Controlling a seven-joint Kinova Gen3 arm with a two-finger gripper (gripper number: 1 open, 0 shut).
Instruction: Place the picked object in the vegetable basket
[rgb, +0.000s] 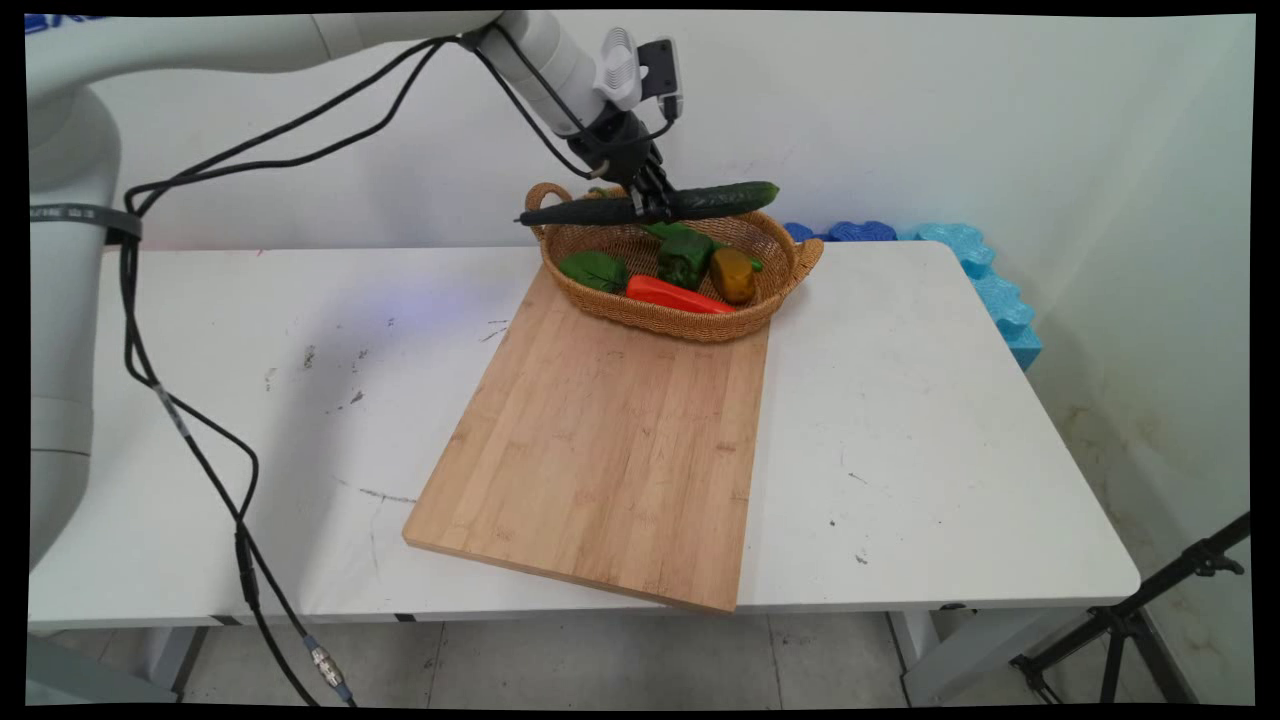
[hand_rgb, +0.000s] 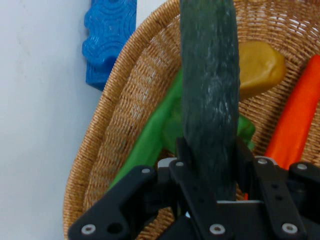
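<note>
My gripper (rgb: 652, 207) is shut on a long dark green cucumber (rgb: 720, 199), held level just above the far rim of a wicker basket (rgb: 690, 322). In the hand view the cucumber (hand_rgb: 210, 95) runs straight up from between the fingers (hand_rgb: 186, 160), over the basket (hand_rgb: 125, 125). Inside the basket lie a green pepper (rgb: 686, 255), a red pepper (rgb: 672, 294), a brownish-yellow vegetable (rgb: 733, 275) and a green leafy piece (rgb: 594, 270). The hand view shows the yellow vegetable (hand_rgb: 260, 62), the red pepper (hand_rgb: 295, 120) and the green pepper (hand_rgb: 155, 135) below the cucumber.
The basket stands on the far end of a wooden cutting board (rgb: 610, 440) on the white table (rgb: 920, 420). Blue foam pieces (rgb: 985, 285) lie along the wall at the table's back right. Black cables (rgb: 180, 420) hang at the left. A tripod leg (rgb: 1150, 600) stands at the lower right.
</note>
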